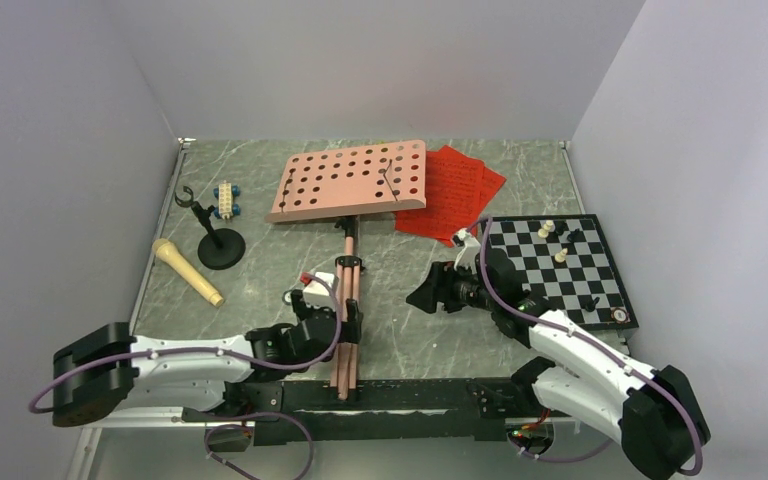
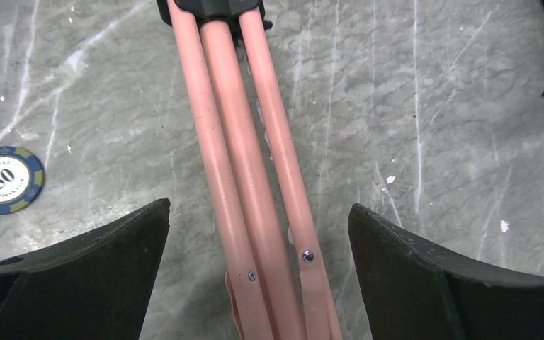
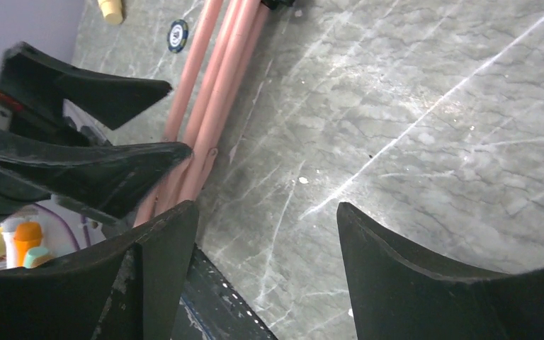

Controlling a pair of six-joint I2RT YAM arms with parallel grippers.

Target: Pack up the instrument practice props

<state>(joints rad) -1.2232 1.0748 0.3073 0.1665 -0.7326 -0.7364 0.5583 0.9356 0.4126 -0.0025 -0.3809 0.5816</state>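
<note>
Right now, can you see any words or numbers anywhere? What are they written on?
"50": big digits in the middle of the poker chip lying on the table.
"LAS VEGAS": curved above the 50, on the same chip. The tiny words under the 50 are too small to read.
Red sheet-music pages: dark printing, too small to read.

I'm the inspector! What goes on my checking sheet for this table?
Surface: grey marbled tabletop, scratched.
Job's things: pink perforated-desk tripod music stand lying flat, legs folded; red sheet-music pages by its desk; beige foam-headed microphone flat; small black round-base mic stand upright.
Clutter: black-and-white chessboard; blue-wheeled toy block car; blue-and-green poker chip.
Claws: left claw open astride the stand's legs; right claw open, empty.
Cables: purple cables along both arms.
Surroundings: plain pale walls.
</note>
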